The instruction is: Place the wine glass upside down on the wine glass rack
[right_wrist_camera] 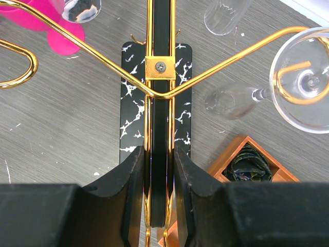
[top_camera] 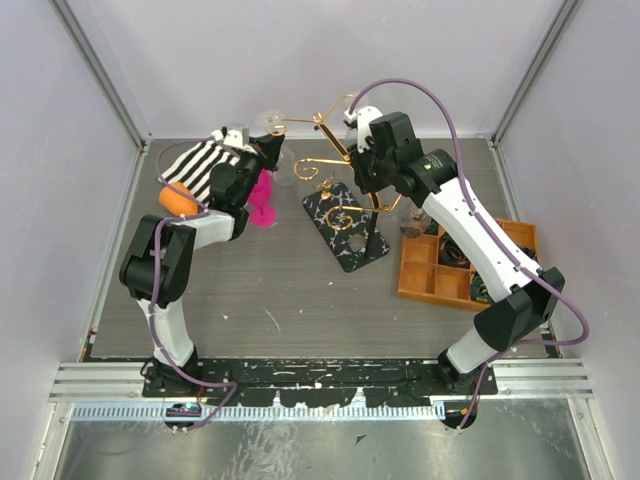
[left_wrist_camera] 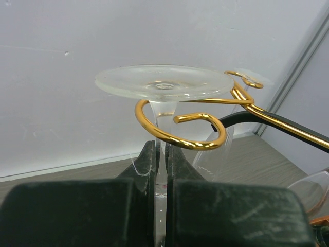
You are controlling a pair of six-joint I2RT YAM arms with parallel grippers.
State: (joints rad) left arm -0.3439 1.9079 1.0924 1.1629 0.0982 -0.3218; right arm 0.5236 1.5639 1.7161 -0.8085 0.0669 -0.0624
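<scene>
Clear wine glass (left_wrist_camera: 164, 85), stem in gold rack (left_wrist_camera: 190, 145) curl; left pincer (left_wrist_camera: 160, 154) grips

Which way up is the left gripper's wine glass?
Upside down: the wine glass shows foot on top, stem passing down through the wine glass rack curl into the left gripper.

Inverted wine glass (left_wrist_camera: 163, 85), stem in gold rack (left_wrist_camera: 198, 145)

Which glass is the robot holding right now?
The glass pinched by its stem in the left jaws, foot up above a curl of the rack. The other hung glass has no jaws touching it.
</scene>
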